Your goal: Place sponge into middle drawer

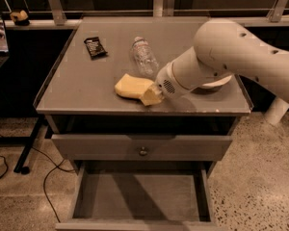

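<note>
The sponge (129,86), a pale yellow foam block, lies on the grey cabinet top near its front edge. My gripper (151,96), yellowish at the end of the thick white arm (221,52), is low over the top at the sponge's right end and looks to be touching it. The middle drawer (139,196) is pulled out below, with a plain grey floor and nothing in it. It is well below and in front of the sponge.
A clear plastic bottle (143,57) lies just behind the sponge. A black packet (94,47) lies at the back left. A white bowl (216,84) is mostly hidden behind the arm. A shut drawer front with a knob (143,151) sits above the open drawer.
</note>
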Tool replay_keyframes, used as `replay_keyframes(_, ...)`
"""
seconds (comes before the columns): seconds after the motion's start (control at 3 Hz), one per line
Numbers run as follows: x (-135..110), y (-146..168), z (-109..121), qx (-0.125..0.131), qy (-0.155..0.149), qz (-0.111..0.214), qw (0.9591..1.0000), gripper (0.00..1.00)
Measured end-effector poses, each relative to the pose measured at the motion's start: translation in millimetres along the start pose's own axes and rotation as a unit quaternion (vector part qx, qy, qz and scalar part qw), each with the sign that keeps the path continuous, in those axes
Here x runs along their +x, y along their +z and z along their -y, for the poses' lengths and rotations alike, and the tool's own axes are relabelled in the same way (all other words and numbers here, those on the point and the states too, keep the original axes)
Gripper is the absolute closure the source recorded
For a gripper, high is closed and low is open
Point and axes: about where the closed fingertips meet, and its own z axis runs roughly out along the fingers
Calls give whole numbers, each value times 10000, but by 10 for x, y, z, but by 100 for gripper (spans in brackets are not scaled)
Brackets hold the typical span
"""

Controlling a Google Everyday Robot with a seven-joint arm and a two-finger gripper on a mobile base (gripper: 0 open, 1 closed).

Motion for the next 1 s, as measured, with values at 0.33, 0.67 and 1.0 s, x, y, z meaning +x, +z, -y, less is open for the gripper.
replay_keyframes(0.33, 87, -198, -130, -124, -173, -67, 9998, 100)
replay_keyframes(0.67, 213, -459, -352, -245, -377, -15, 9990, 100)
replay_keyframes(1.0, 389, -724, -602, -304, -493, 190, 9981, 100)
